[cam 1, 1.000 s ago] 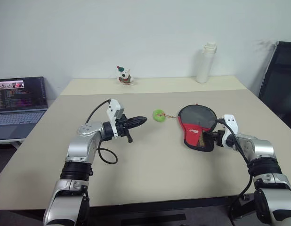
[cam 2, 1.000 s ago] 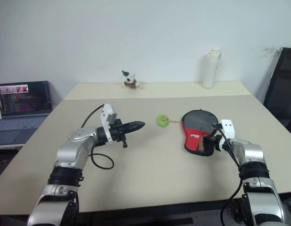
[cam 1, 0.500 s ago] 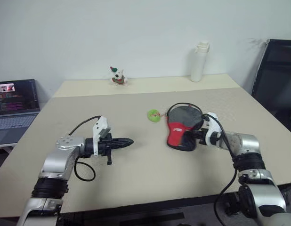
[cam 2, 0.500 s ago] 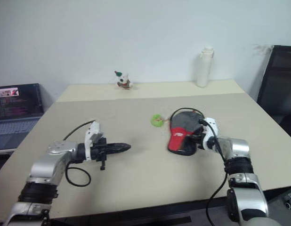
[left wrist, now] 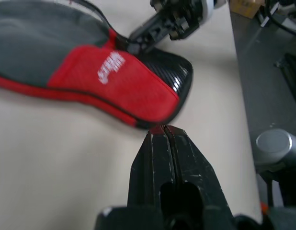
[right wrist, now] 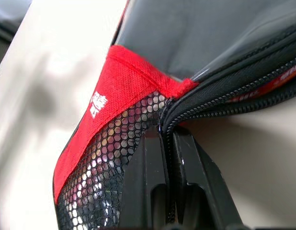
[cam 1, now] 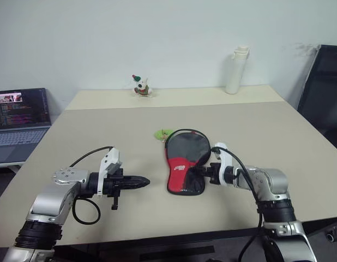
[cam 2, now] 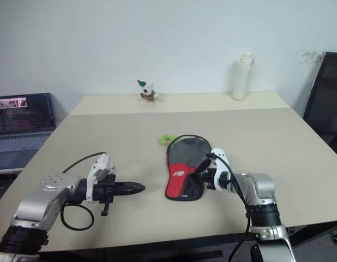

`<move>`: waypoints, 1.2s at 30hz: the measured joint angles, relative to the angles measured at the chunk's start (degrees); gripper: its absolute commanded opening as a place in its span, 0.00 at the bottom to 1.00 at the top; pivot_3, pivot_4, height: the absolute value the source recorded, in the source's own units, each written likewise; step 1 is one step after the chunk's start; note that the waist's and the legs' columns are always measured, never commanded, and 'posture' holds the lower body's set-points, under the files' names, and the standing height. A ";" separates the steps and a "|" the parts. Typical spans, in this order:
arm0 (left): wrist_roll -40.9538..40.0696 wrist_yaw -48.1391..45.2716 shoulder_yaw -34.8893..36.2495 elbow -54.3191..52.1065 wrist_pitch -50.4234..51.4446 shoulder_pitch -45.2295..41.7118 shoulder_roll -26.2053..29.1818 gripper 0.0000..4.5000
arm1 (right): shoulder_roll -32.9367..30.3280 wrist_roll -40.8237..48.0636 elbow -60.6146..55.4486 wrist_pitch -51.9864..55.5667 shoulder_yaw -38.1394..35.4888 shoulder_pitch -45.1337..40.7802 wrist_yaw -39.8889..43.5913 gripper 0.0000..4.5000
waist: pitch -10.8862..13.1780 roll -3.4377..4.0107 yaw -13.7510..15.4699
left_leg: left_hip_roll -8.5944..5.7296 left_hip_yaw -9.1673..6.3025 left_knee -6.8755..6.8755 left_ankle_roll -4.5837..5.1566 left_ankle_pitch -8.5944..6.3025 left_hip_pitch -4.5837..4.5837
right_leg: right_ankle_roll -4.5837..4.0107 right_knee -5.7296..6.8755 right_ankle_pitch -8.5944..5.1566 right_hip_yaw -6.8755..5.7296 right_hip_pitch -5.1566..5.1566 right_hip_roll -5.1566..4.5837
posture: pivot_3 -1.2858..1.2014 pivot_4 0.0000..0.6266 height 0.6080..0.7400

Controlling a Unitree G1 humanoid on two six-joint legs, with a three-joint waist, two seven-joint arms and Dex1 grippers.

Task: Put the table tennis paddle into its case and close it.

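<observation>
Landmark: the case (cam 1: 182, 165), lying flat on the table (cam 1: 92, 136).

1. Table and case. Over the last second the case has been dragged across the table from the robot's right side toward the middle. It now lies near the front edge, between the two arms, narrow end toward the robot. The green zipper tag (cam 1: 163, 134) trailed along with it and lies at the far side of the case, just beside the round end.

2. Right gripper (cam 1: 200, 172). It is clamped on the case's right edge, where the red panel meets the mesh pocket. In the right wrist view the fingers (right wrist: 148, 182) are pressed together on the zip seam. The seam gapes open beyond the grip.

3. Left gripper (cam 1: 140, 180). It has drawn back toward the robot and dropped lower. It hovers to the left of the case, near it but apart, tips pointing at the narrow end. Its jaws are fully closed and carry nothing.

4. Table tennis paddle. A strip of red inside the open seam may be the paddle, so it is probably already inside; this cannot be confirmed.

Judgement: the case has been repositioned within reach of both arms. The zip is not yet closed, so the closing step remains.
</observation>
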 measured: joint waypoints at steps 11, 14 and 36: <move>-1.55 -0.04 0.00 -3.13 1.91 1.72 0.92 0.00 | 1.22 3.40 -13.00 6.93 2.01 8.15 -2.39 0.00 | -0.03 -0.04 -0.06 | -0.06 0.06 0.00 -0.01 -0.01 0.04 | 0.26 -0.01 -0.16 0.06 0.00 0.10 | 0.52 0.24 1.00; -1.60 -0.04 -0.01 -3.14 2.06 1.72 0.96 0.00 | 0.63 3.99 -15.03 8.17 1.98 9.70 -2.41 0.00 | -0.04 -0.06 -0.05 | -0.08 0.06 0.00 -0.01 -0.01 0.04 | 0.27 -0.02 -0.16 0.07 0.00 0.10 | 0.52 0.24 1.00; -1.40 -0.02 -1.24 -2.98 1.76 0.92 0.91 0.00 | -0.49 6.93 -18.22 9.91 -1.04 13.46 -6.77 0.12 | -0.18 -0.27 0.57 | -0.09 0.05 0.01 -0.01 -0.01 0.08 | 0.30 0.00 -0.18 0.07 0.02 0.11 | 0.52 0.24 1.00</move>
